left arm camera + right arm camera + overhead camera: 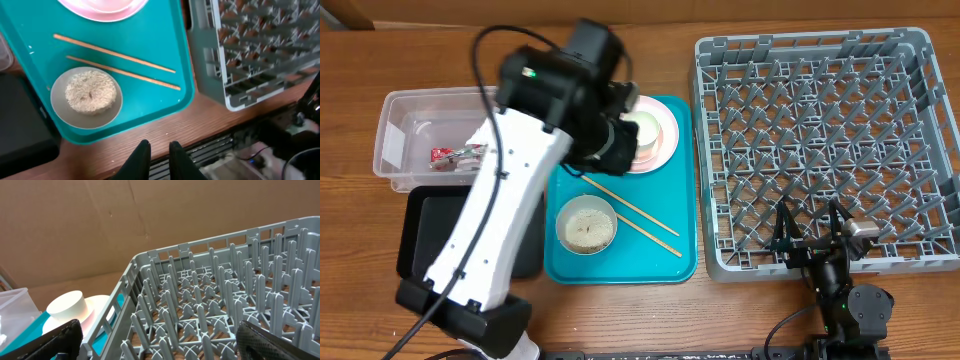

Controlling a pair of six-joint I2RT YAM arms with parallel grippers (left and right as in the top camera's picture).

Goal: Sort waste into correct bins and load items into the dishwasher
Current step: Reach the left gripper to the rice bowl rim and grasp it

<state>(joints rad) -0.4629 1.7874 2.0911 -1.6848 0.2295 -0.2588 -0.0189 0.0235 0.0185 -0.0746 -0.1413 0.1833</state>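
You can't read the print on the red wrapper; it is too small, lying in the clear tub left of the teal tray. Your left fingers stand barely parted and empty over that tray, near its pink plate. Your right fingers gape wide, empty, at the grey rack right of the tray.

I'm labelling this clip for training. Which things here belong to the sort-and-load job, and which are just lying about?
Job: clear tub, red wrapper, black tray, pink plate, white cup, bowl of rice, chopsticks, dish rack.
Lying about: teal tray, which only carries the dishes; cardboard backdrop.
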